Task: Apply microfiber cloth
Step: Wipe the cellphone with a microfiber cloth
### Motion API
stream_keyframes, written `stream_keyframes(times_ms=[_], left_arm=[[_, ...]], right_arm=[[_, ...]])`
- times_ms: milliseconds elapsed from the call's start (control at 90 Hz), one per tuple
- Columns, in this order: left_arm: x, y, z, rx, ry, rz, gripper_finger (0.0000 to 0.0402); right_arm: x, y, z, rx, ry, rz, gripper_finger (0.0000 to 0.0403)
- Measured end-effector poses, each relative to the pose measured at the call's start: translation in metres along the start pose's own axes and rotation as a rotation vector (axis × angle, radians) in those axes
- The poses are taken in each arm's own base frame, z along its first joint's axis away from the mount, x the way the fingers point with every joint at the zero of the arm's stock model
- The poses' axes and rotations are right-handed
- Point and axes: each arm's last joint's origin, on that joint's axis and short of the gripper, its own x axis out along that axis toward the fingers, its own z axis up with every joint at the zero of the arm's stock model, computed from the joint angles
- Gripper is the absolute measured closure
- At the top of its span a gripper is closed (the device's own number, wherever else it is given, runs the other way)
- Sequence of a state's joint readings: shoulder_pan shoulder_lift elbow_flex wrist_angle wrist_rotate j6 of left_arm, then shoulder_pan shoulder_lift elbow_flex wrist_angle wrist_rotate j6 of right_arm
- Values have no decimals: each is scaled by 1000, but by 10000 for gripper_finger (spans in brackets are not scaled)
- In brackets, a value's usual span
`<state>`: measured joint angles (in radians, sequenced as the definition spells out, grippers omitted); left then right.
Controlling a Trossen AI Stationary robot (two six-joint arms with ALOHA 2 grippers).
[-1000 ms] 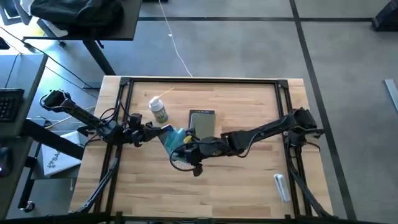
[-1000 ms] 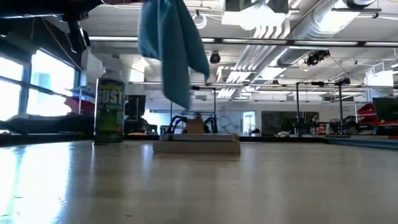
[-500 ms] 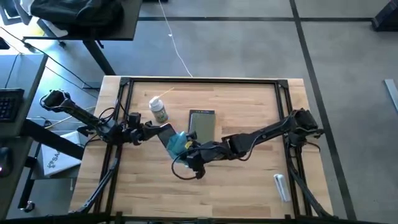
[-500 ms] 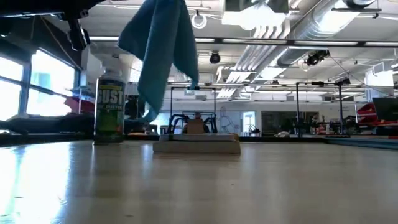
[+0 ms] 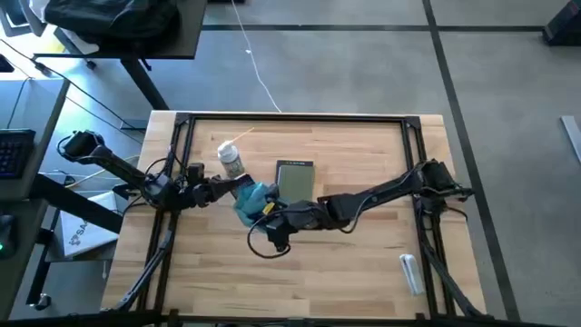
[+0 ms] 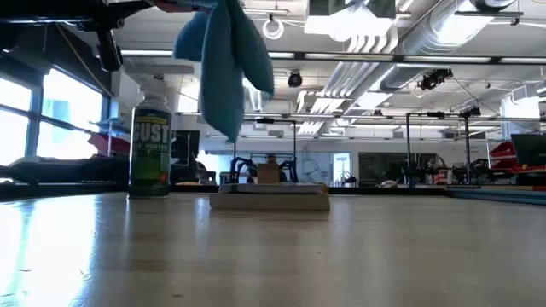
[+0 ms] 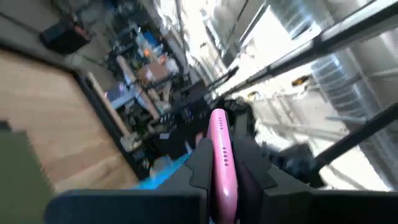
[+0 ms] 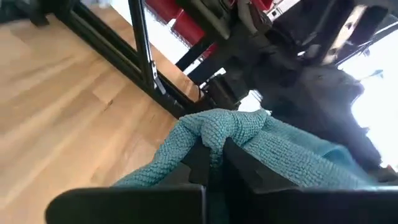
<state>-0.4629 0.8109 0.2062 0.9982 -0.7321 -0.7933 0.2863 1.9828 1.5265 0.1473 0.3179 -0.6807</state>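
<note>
**Cloth and phone meet above the counter**

The right hand point(image 5: 263, 211) is clamped on the soft turquoise microfiber cloth point(image 5: 251, 200), which hangs bunched in the air – clear of the wooden counter point(image 5: 345, 263) in the low view. The left hand point(image 5: 238, 188), reaching from the opposite side, is pinched on the slim pink phone point(image 7: 219, 163), held edge-on. Cloth and phone sit right against each other – whether touching I cannot tell. Judged from this, the wipe turns on the cloth meeting the phone's flat face, its long axis pointing toward the right hand.

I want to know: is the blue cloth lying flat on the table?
No. The microfiber cloth hangs bunched in the air, pinched by the right gripper.
</note>
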Motion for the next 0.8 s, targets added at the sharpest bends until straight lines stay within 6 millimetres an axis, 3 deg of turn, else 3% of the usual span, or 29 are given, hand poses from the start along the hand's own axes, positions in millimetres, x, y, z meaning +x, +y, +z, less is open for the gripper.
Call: stream_keyframes(times_ms=[300, 567, 800], left_arm=[[-2, -8, 10, -15, -43, -64, 387], [-2, -8, 8, 18, -18, -71, 387], [-3, -8, 8, 23, -15, -77, 387]], right_arm=[[-9, 21, 15, -122, 93, -147, 403], [-35, 28, 41, -193, 97, -195, 403], [-60, 28, 57, -155, 162, -287, 403]])
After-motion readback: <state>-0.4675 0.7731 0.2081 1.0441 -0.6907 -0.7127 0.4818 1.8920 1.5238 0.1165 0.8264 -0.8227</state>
